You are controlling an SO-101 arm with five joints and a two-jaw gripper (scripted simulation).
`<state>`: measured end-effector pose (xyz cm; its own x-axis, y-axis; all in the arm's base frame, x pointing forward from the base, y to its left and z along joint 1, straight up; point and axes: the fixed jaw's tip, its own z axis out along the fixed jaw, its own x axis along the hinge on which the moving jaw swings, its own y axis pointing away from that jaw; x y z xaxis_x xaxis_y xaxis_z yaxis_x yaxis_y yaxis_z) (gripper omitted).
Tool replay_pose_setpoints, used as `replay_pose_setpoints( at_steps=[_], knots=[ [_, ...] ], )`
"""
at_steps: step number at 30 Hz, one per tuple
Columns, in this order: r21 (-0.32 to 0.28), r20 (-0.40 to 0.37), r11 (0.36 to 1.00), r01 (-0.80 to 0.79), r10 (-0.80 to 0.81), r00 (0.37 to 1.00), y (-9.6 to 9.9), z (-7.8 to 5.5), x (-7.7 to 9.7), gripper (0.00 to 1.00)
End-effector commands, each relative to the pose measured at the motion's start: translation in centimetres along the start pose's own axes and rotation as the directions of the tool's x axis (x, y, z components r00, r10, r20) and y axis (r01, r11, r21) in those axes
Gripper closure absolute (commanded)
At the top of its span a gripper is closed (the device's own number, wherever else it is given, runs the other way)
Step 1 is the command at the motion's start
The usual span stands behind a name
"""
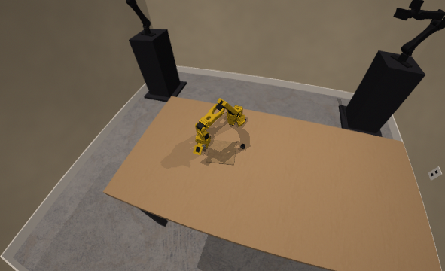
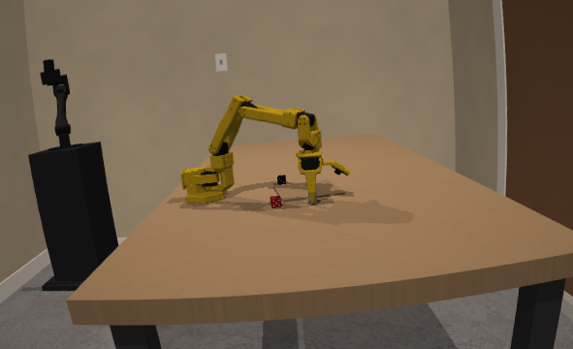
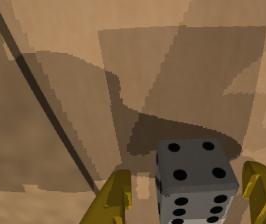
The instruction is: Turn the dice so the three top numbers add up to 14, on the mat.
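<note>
A grey die (image 1: pixel 204 146) (image 3: pixel 196 160) stands on the table just outside the mat. In the wrist view its upper visible face shows four pips and the face below shows six. My gripper (image 2: pixel 312 196) (image 3: pixel 188 175) is open around it at table height, with a finger on either side and a clear gap on the left. The thin mat (image 1: pixel 226 159) (image 3: pixel 9 125) lies flat, coloured much like the table. A red die (image 2: pixel 275 202) sits off the mat near its corner. A black die (image 1: pixel 242 146) (image 2: pixel 281 179) sits by the mat's edge; its top number is unreadable.
The wooden table (image 1: pixel 301 196) (image 2: pixel 315 262) bears everything. The arm's base (image 2: pixel 204 194) stands near the red die. Dark pedestals (image 1: pixel 376 94) (image 1: pixel 156 64) with black arms stand beyond the table. Arm shadows fall across the mat.
</note>
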<state>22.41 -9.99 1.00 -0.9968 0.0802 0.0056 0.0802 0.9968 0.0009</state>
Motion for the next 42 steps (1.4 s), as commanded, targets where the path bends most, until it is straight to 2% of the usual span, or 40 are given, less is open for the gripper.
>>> replay_pose_setpoints(
  at_steps=[1,17,32,42],
  knots=[
    [0.014,0.037,1.0,-0.001,0.001,0.999,-0.57,-0.69,-0.46,0.8],
    [0.014,0.037,1.0,-0.001,0.001,0.999,-1.11,-0.7,-0.44,0.89],
    [0.014,0.037,1.0,-0.001,0.001,0.999,-1.2,-0.7,-0.43,0.91],
    [0.014,0.037,1.0,-0.001,0.001,0.999,-1.2,-0.7,-0.43,1.0]
  ],
)
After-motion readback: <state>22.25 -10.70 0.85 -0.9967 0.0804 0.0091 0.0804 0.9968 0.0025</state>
